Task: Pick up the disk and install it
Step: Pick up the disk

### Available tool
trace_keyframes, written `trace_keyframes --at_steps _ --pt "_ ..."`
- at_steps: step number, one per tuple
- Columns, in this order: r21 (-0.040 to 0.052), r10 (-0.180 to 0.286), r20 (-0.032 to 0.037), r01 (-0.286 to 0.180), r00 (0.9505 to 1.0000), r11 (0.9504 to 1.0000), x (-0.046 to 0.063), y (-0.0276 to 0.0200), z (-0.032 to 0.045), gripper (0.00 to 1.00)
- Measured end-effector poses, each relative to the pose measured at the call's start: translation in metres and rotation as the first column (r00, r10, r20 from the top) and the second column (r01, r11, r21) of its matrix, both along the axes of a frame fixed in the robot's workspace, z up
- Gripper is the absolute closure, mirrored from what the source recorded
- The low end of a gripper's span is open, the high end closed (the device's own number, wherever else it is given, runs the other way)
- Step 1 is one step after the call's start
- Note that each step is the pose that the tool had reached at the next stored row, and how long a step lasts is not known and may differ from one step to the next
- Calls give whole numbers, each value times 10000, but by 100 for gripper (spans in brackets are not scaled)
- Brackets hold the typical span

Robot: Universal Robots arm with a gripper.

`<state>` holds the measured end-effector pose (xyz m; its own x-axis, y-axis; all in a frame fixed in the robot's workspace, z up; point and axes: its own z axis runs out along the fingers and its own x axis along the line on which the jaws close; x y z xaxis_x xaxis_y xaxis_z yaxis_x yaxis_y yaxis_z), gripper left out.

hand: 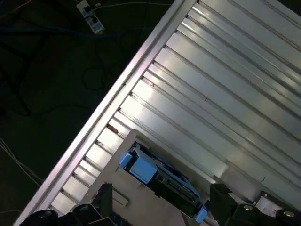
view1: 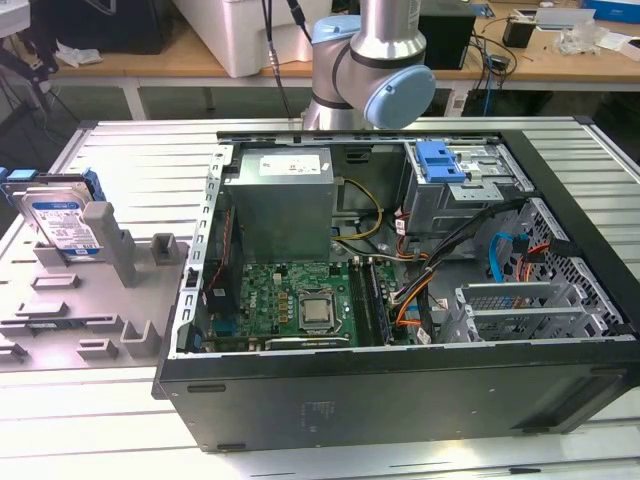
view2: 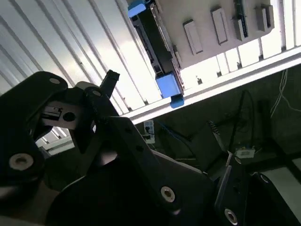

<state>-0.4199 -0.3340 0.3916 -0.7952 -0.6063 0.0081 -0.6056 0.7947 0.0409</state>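
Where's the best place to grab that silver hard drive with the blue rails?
Probably pinch the silver hard drive across its two blue side rails near the top, coming from above: it stands on edge in the grey fixture plate, rails exposed, bottom edge seated.

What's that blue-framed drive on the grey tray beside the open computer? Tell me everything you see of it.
The disk is a flat silver hard drive with a blue-and-white label, framed by a blue plastic carrier. It stands on edge, leaning back, on the grey fixture tray at the exterior view's left, outside the computer case. Only the tray touches it.
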Motion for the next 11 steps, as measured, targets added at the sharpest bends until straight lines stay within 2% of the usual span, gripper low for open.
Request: trace_keyframes --at_steps 2,4,6,7,8,11 --pt "0 702 -1 -702 9975 9975 0 1 -2 10" --pt "0 1611 0 -1611 9869 9869 0 3 -4 10" --pt "0 2115 0 -2115 9774 9774 0 3 -6 10" --pt "0 2444 0 -2444 9697 9697 0 4 -7 10" --pt "0 2818 0 -2818 9595 9595 0 4 -8 10" --pt "0 3955 0 -3955 9185 9185 0 6 -12 10"
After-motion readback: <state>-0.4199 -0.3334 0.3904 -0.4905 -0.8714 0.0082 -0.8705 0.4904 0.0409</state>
